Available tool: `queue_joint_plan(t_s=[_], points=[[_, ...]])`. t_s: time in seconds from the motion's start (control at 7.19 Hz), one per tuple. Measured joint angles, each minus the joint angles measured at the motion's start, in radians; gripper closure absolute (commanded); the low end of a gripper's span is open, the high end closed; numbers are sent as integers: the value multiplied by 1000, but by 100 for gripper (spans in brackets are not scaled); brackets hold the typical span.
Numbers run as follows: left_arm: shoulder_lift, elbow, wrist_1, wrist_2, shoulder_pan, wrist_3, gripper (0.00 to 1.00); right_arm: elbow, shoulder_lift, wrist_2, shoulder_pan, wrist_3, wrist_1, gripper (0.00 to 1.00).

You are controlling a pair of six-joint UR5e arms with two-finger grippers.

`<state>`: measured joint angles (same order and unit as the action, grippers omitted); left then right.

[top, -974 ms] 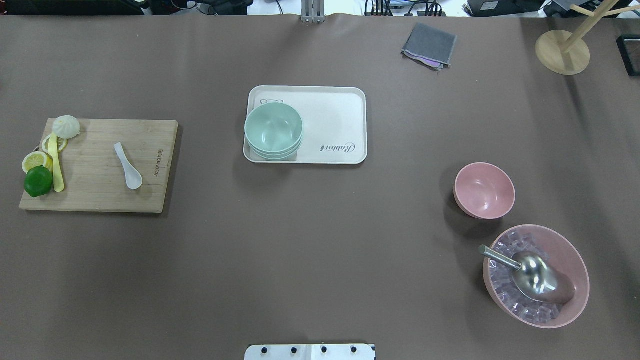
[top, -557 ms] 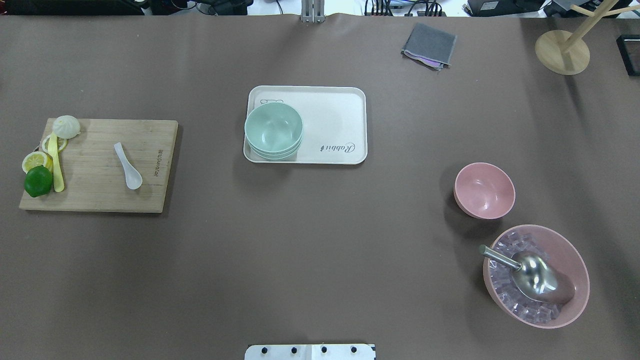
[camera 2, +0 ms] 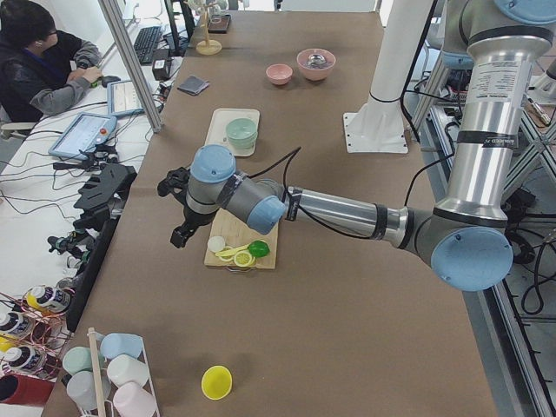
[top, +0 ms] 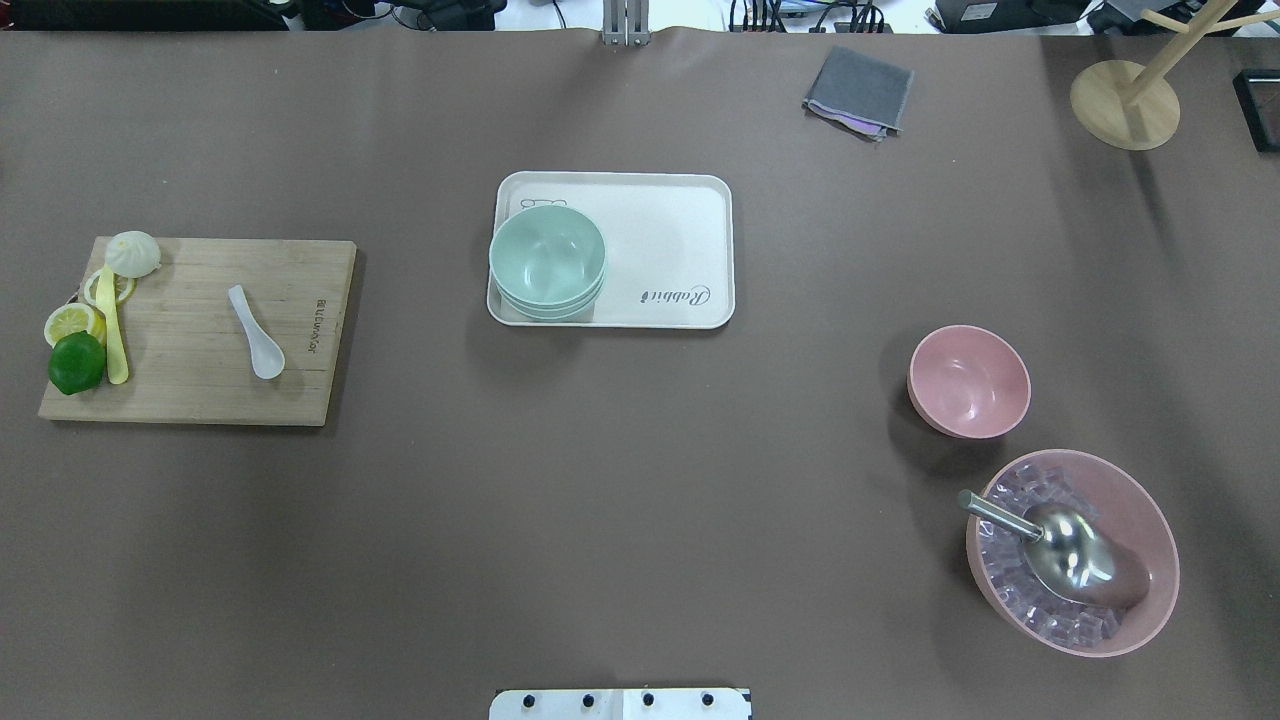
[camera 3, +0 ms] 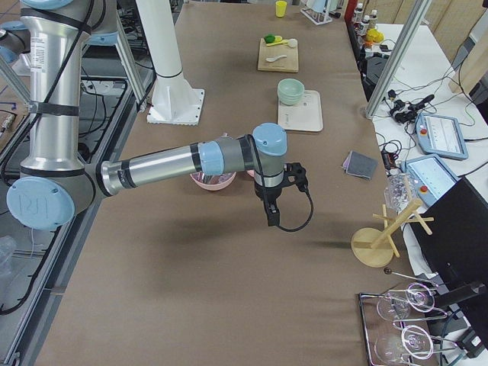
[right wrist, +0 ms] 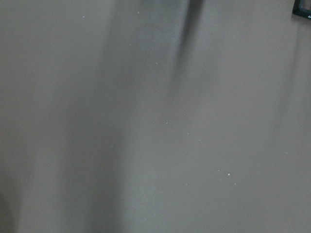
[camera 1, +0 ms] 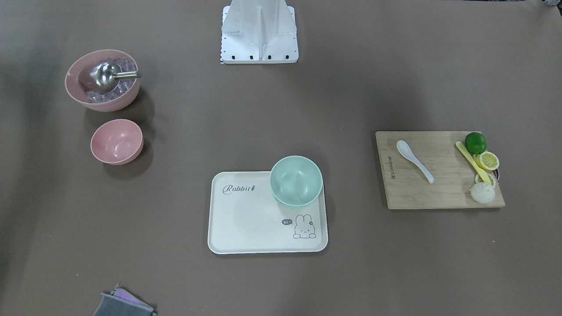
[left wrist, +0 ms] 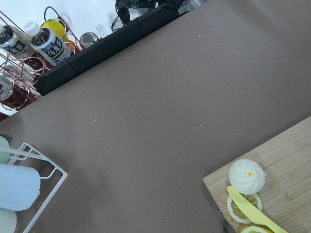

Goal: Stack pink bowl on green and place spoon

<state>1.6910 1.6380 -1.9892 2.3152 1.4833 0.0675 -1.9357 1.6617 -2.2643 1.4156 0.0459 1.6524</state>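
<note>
Over each end of the brown tabletop [top: 640,500] an arm reaches out high, with the left gripper [camera 2: 176,241] and right gripper [camera 3: 271,221] pointing down. Their jaws stand wide open. The pink bowl [top: 968,381] sits on the tabletop, the green bowl [top: 547,255] on the tray [top: 680,240], and the spoon [top: 256,332] on the wooden board [top: 180,400].

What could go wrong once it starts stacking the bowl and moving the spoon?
The pink bowl sits close beside the larger ice-filled bowl; reaching in might bump that one. The green bowls stand at the tray's edge, so an off-centre drop could tip them. The white spoon lies flat on the cutting board, likely hard to pinch.
</note>
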Motion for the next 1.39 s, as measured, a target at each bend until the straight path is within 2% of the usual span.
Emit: queue_joint_plan(t_s=[0.28,0.42,0.7,0.97,1.11,1.25,1.39], points=[[19,-2,-10,3,-53,-45,1,5,-22,3,-113,-137,-54,0],[20,-2,-11,3,-61,-50,1,15,-25,14,-181,-269,-134,0],[21,-2,-12,3,-64,-52,1,48,-31,74,-315,-522,-305,0],[21,-1,-12,3,-64,-53,1,79,-77,141,-431,-765,-396,0],[21,0,-11,3,-64,-53,1,87,-109,181,-481,-882,-409,4],[21,-1,-11,3,-64,-54,1,90,-130,212,-520,-966,-414,23],[22,-2,-11,3,-65,-55,1,91,-138,231,-547,-1016,-416,31]])
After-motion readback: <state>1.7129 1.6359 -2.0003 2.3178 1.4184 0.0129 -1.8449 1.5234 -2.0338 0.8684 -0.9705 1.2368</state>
